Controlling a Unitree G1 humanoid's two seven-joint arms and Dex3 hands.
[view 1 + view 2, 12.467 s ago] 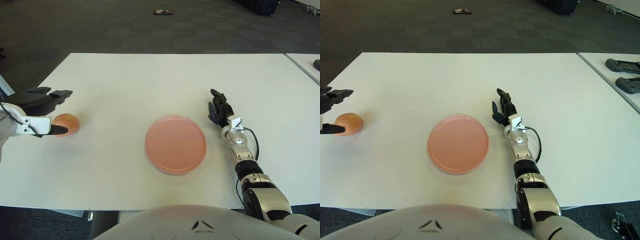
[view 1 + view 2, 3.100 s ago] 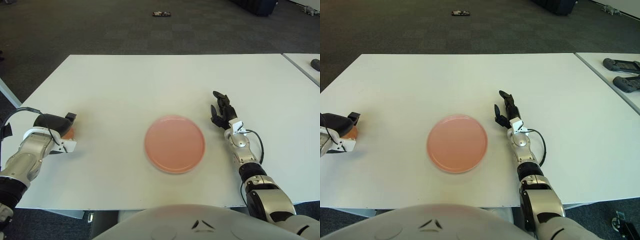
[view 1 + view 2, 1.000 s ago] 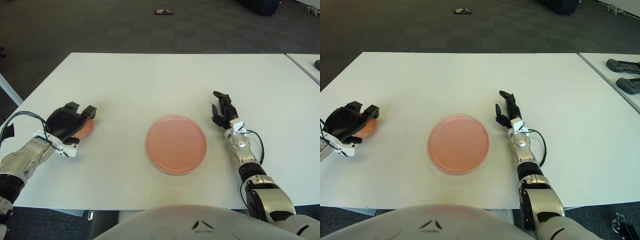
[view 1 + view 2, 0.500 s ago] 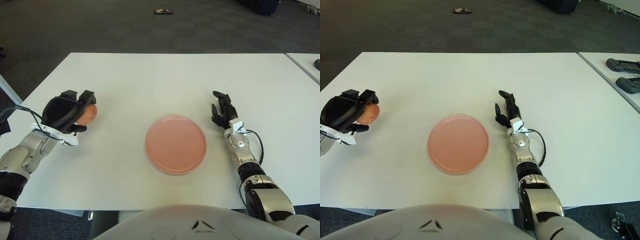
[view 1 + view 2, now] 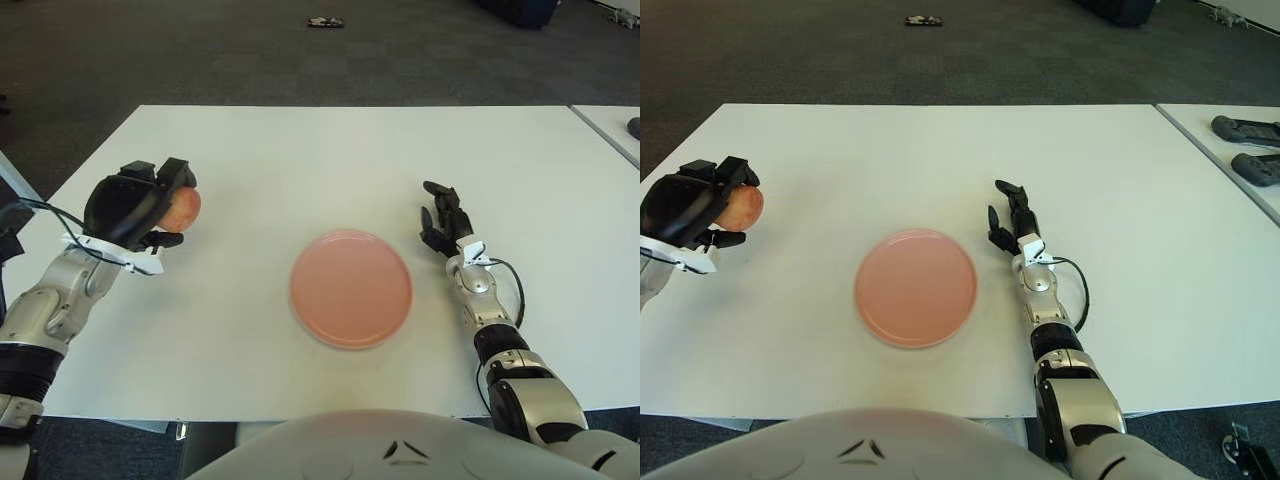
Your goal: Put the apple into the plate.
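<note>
Apple (image 5: pixel 183 208) is clasped in left hand (image 5: pixel 135 208), well left of plate (image 5: pixel 351 288). Carry level; release low over centre. Right hand (image 5: pixel 443 218) idle beside plate, fingers loose.

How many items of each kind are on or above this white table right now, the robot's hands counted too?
Apple: 1, held above the table in the left hand
Pink plate: 1, nothing in it
Robot hands: 2, the left hand and the right hand, which shows just right of the plate
Total: 4
</note>
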